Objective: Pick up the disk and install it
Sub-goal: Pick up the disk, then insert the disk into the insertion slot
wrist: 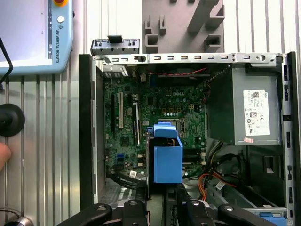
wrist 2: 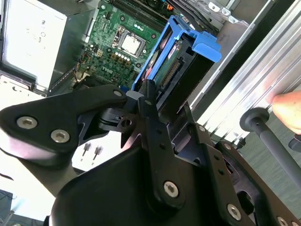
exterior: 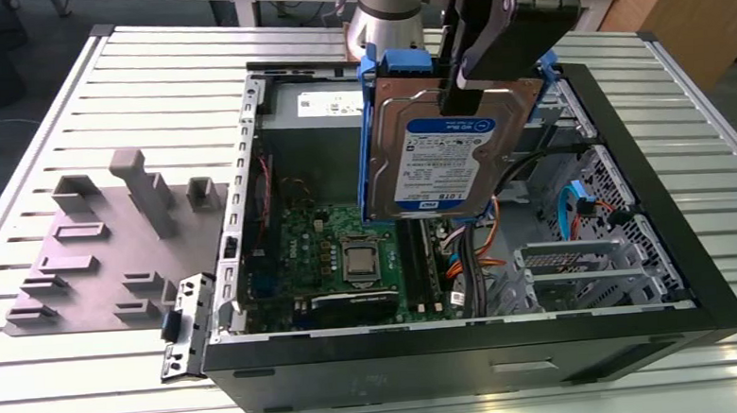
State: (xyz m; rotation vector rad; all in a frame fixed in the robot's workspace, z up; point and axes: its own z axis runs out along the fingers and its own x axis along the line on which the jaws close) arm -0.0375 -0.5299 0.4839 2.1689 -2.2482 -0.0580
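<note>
The disk (exterior: 447, 155) hangs upright in the air over the open computer case, its white-and-blue label facing the exterior view and blue plastic rails along its edges. My gripper (exterior: 466, 86) is shut on its upper edge. In the second wrist view the disk (wrist 2: 175, 56) shows end-on beyond the black fingers (wrist 2: 146, 96), with its connector edge visible. In the first wrist view the disk's blue rail (wrist: 167, 157) hovers above the motherboard.
The black computer case (exterior: 671, 209) lies open with the green motherboard (exterior: 345, 255), a grey power-supply box (wrist: 244, 113) and a metal drive cage (exterior: 587, 271) inside. A grey fixture plate (exterior: 94, 259) lies at the exterior view's left. A hand (wrist 2: 289, 110) is beside the case.
</note>
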